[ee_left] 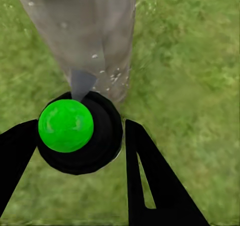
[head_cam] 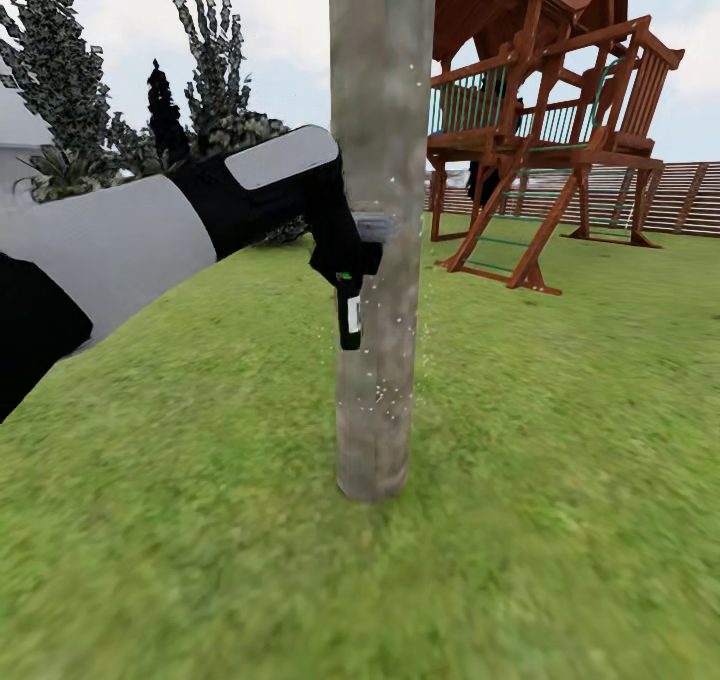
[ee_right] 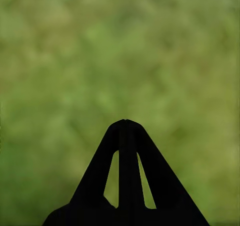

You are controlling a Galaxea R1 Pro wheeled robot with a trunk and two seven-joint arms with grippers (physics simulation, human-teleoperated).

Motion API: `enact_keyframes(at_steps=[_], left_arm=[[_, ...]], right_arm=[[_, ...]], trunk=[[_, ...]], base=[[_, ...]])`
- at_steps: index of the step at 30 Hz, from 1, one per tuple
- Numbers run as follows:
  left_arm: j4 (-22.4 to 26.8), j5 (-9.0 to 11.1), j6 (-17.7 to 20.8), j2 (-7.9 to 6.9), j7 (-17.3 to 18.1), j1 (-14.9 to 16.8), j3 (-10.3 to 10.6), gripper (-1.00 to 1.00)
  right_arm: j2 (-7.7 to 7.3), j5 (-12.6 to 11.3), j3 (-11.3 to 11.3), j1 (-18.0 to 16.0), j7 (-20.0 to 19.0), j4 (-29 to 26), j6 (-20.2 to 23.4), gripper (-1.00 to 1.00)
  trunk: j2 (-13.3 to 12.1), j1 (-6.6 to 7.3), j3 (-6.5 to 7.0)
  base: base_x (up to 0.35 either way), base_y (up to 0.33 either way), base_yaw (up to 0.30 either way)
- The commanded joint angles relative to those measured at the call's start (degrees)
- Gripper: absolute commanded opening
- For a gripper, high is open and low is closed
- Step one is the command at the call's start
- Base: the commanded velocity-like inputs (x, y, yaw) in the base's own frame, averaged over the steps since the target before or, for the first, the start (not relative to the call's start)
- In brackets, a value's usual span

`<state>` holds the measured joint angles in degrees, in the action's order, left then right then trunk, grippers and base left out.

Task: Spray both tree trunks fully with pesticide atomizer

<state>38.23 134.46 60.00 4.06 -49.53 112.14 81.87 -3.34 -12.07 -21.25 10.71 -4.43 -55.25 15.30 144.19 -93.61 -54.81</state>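
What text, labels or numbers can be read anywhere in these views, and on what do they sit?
No readable text anywhere.
Pesticide atomizer in the left hand: a small white label patch on its dark body, too small and blurred to read.
Tree trunk, wooden play tower, fence: no writing.
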Motion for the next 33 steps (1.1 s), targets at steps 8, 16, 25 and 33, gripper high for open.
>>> enact_keyframes(at_steps=[8,16,25,33], left_arm=[[2.5,-0.4,0.0,-0.47,-6.5,-14.5,0.1,-1.0],[6.3,-14.9,0.0,-0.62,-6.6,-30.9,0.0,-1.0],[11.6,-30.2,-0.6,-7.46,3.9,-40.4,-0.5,-1.0],[14.5,-37.5,-3.6,-14.33,18.0,-42.0,-0.5,-1.0]], right_arm=[[0.03,-0.4,-0.3,0.0,-0.3,-0.1,0.3,-1.0],[0.01,-0.4,-0.5,0.0,-0.9,0.0,-0.5,-1.0],[-0.34,-0.4,-1.0,0.0,-0.4,1.4,-0.7,-1.0],[-0.48,-0.8,-1.2,0.0,-0.1,4.7,-7.2,-1.0]], trunk=[[0.0,0.03,-0.04],[0.0,0.03,-0.04],[0.0,0.03,-0.04],[0.0,0.03,-0.04]], base=[[0.0,0.0,0.0],[0.0,0.0,0.0],[0.0,0.0,0.0],[0.0,0.163,-0.109]])
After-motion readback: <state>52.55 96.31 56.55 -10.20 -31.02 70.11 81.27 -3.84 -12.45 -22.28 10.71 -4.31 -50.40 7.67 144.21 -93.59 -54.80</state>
